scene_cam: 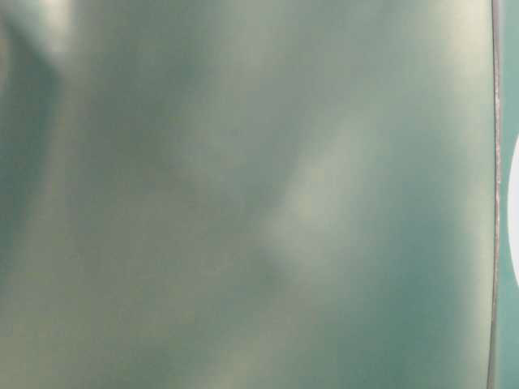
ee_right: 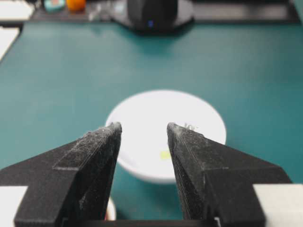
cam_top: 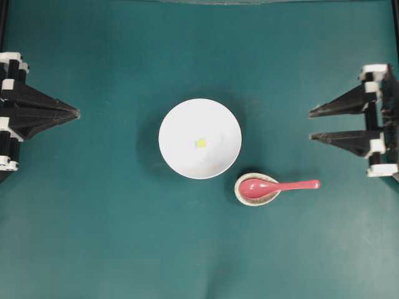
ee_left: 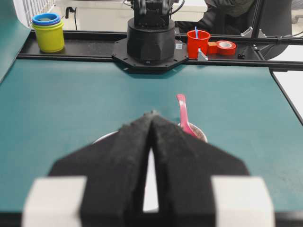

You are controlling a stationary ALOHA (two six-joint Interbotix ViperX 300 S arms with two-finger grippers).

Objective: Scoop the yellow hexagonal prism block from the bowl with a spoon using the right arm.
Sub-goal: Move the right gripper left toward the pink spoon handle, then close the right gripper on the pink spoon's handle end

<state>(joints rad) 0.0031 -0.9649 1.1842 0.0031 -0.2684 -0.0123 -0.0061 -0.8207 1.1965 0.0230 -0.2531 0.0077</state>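
**Scoop not begun: block in bowl, spoon on its rest, both arms back at the table sides**

The yellow hexagonal prism block (cam_top: 201,142) lies loose on the floor of the bowl (cam_top: 181,118), just about at its centre, with bare white all around it. The right wrist view shows it as a small yellow patch between the finger tips, low in the bowl.

The spoon (cam_top: 274,186) is untouched. Its scoop sits in the speckled spoon rest (cam_top: 249,197), and its handle runs out toward the right side of the table, clear of the rest. The rest is just beside the bowl's lower right rim; whether they touch I cannot tell.

The right gripper (cam_top: 310,125) stands at the right edge of the overhead view, jaws spread wide and holding nothing, well apart from the spoon handle and above it in the picture. The left gripper (cam_top: 77,113) is at the left edge, fingers pressed together to a point, nothing between them.

Progress, as judged: no step is done. Left to do: grasp the handle, carry the spoon to the bowl, get the scoop under the block, lift.

Room: the green mat (cam_top: 93,237) is bare between the right gripper and the handle, so the approach looks unobstructed. The handle end points at the arm, which favours a grasp there. The rest's closeness to the bowl is the only tight spot. The table-level view is blurred and adds nothing.
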